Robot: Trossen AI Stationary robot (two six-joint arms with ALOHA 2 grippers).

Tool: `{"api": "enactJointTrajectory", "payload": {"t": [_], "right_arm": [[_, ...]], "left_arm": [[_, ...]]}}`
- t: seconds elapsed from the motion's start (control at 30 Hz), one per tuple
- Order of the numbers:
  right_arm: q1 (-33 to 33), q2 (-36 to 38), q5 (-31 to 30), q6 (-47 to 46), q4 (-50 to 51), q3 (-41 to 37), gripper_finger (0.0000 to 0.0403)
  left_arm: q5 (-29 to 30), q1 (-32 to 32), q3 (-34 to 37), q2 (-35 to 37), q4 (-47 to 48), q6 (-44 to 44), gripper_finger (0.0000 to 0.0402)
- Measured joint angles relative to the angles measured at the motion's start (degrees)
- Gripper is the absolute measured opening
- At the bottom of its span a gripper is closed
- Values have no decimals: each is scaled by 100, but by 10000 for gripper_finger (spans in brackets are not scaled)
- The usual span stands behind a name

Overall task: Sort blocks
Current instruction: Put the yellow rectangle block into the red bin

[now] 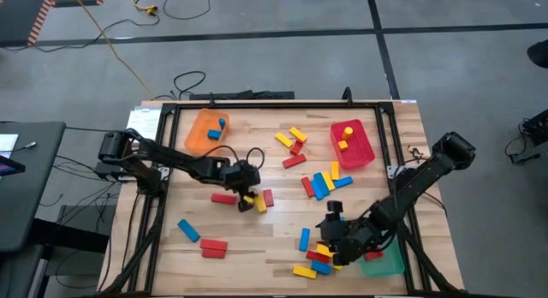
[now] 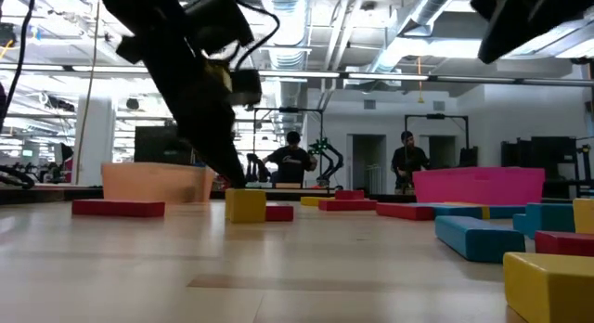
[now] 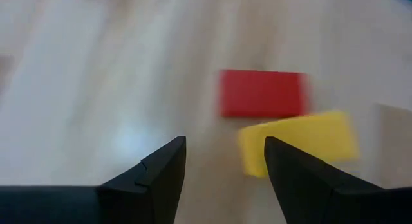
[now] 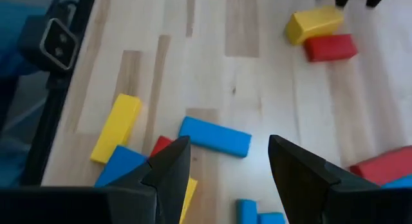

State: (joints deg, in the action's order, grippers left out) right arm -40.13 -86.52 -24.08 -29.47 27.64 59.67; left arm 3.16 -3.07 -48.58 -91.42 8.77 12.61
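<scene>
Left gripper [image 1: 247,193] sits low over the middle of the table [image 1: 257,238], fingers apart with nothing between them. In the left wrist view the two dark fingers [image 3: 161,179] straddle bare wood; a yellow block [image 3: 297,147] lies just ahead of one finger, touching or nearly touching it, and a red block [image 3: 261,93] lies just beyond the yellow one, the two close together. From above, that same pair shows beside the gripper, with another red block [image 1: 223,198] on its other side. The left arm reaches in from the left edge, stretched nearly flat across the table.

Right gripper [image 1: 332,232] hangs over the near right part of the table, fingers likewise spread and empty. Past its fingers [image 4: 168,169] lies a single blue block [image 4: 214,136]; a yellow block [image 4: 116,127] rests slanted near the table's frame, with blue and red pieces crowded under the wrist. That cluster is partly hidden by the arm, so the count there is uncertain. The right arm folds in from the right edge, elbow raised.

Further out: a loose scatter of blocks mid-table, more red and yellow ones toward the far side, a blue block [image 1: 188,230] and two red blocks [image 1: 213,247] at near left. Orange tray [image 1: 199,134] at far left holds blue pieces; red tray [image 1: 362,148] at far right holds yellow ones; green tray [image 1: 383,264] sits at near right, partly behind the right arm. Two people stand in the room beyond the table.
</scene>
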Motion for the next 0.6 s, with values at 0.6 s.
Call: {"api": "enactJointTrajectory", "payload": {"t": [0.6], "right_arm": [[333, 0, 180, 843, -1196, -5, 226]], "left_arm": [[806, -831, 0, 216, -110, -3896, 205]]}}
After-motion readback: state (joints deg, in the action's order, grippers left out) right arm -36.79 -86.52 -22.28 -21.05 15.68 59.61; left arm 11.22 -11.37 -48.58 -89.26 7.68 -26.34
